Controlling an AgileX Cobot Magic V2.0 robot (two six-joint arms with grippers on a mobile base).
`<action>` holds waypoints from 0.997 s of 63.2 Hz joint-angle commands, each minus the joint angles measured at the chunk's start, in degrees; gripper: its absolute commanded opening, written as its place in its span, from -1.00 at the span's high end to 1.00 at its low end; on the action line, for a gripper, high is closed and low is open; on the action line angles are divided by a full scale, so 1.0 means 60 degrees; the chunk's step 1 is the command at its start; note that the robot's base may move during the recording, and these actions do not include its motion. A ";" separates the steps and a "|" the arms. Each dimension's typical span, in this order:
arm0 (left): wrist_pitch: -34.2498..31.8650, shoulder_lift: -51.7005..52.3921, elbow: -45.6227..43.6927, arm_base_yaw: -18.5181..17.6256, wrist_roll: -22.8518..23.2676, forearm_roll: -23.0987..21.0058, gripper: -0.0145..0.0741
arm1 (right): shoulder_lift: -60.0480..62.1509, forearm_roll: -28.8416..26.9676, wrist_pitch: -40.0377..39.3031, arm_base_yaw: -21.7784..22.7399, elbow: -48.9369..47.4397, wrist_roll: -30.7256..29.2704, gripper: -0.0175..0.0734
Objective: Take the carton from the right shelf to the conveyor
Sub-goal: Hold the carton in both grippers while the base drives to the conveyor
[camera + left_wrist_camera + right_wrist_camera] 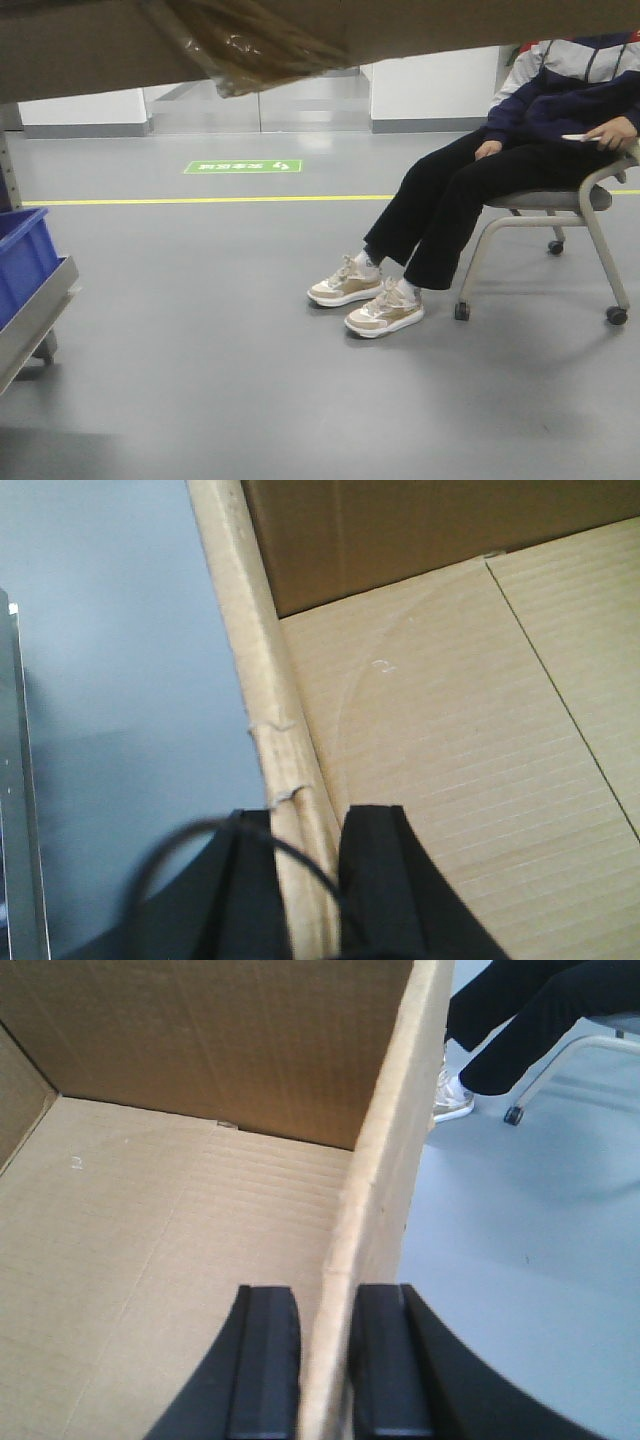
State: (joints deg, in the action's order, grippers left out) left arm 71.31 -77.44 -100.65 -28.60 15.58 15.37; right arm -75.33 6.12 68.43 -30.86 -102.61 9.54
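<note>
carton (pixel 300 30) is held up off everything, its underside fills the top of the front view, tape wad (pixel 250 60) hanging off the near edge. left gripper (pixel 312 830) is clamped over the carton's left wall, one finger outside and one inside; right gripper (pixel 325 1305) pinches the right wall the same way, so both are closed on cardboard. key relation: carton spans between the two arms, long axis side to side across the robot, one arm at each end, neither nearer. shelf (pixel 35 315) with a blue bin (pixel 20 255) sits low at the left edge of the front view, apart from the carton. conveyor is in no view, so its direction cannot be told. likely a carry step. seated person (pixel 470 190) on a chair (pixel 560 200) is ahead to the right, worth steering wide of
</note>
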 commanded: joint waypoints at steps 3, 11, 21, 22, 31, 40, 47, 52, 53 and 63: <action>-0.0403 0.0075 -0.0015 -0.0144 -0.0156 -0.0344 0.71 | 0.0112 -0.0376 -0.0779 -0.0039 -0.0031 -0.0102 0.76; -0.0403 0.0075 -0.0015 -0.0144 -0.0156 -0.0344 0.71 | 0.0112 -0.0376 -0.0779 -0.0039 -0.0031 -0.0102 0.76; -0.0403 0.0075 -0.0015 -0.0144 -0.0156 -0.0344 0.71 | 0.0112 -0.0376 -0.0779 -0.0039 -0.0031 -0.0102 0.76; -0.0403 0.0075 -0.0015 -0.0144 -0.0156 -0.0344 0.71 | 0.0112 -0.0376 -0.0779 -0.0039 -0.0031 -0.0102 0.76; -0.0403 0.0075 -0.0015 -0.0144 -0.0156 -0.0344 0.71 | 0.0112 -0.0395 -0.0780 -0.0039 -0.0031 -0.0102 0.76; -0.0403 0.0075 -0.0015 -0.0144 -0.0156 -0.0344 0.71 | 0.0112 -0.0395 -0.0780 -0.0039 -0.0031 -0.0102 0.76; -0.0403 0.0075 -0.0015 -0.0144 -0.0156 -0.0344 0.71 | 0.0112 -0.0395 -0.0780 -0.0039 -0.0031 -0.0102 0.76; -0.0403 0.0075 -0.0015 -0.0144 -0.0156 -0.0344 0.71 | 0.0112 -0.0395 -0.0780 -0.0039 -0.0031 -0.0102 0.76; -0.0403 0.0075 -0.0015 -0.0144 -0.0156 -0.0344 0.71 | 0.0112 -0.0395 -0.0780 -0.0039 -0.0031 -0.0102 0.76; -0.0403 0.0075 -0.0015 -0.0144 -0.0156 -0.0344 0.71 | 0.0112 -0.0395 -0.0780 -0.0039 -0.0031 -0.0102 0.76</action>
State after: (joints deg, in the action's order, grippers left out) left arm 71.31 -77.44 -100.65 -28.60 15.58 15.48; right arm -75.33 6.12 68.33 -30.86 -102.61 9.54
